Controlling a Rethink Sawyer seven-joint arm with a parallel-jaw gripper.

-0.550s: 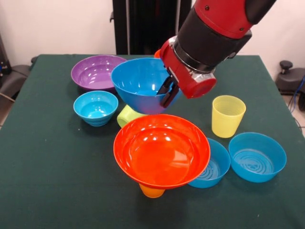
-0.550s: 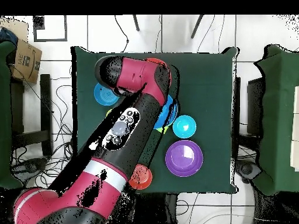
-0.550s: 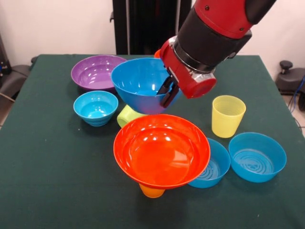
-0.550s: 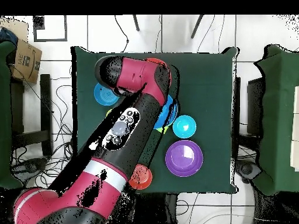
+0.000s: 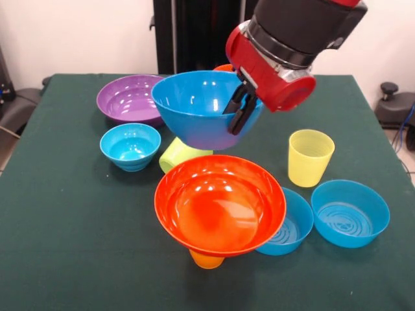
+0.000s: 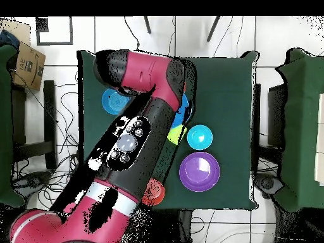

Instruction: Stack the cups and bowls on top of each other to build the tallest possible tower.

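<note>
My gripper [image 5: 237, 118] is shut on the right rim of the large blue bowl [image 5: 194, 110], one finger inside and one outside, and holds it tilted in the air. In front of it the large orange bowl [image 5: 219, 204] rests on an upturned orange cup [image 5: 207, 260]. The lime green cup [image 5: 176, 154] lies on its side behind the orange bowl. The pale yellow ribbed cup [image 5: 310, 157] stands upright at the right. In the overhead view my arm hides the held bowl except an edge [image 6: 185, 109].
The large purple bowl [image 5: 128, 98] and small blue bowl [image 5: 130, 146] sit at the left. Two medium blue bowls [image 5: 351, 212] [image 5: 293, 225] sit at the front right. A small orange bowl [image 5: 224, 67] shows behind the held bowl.
</note>
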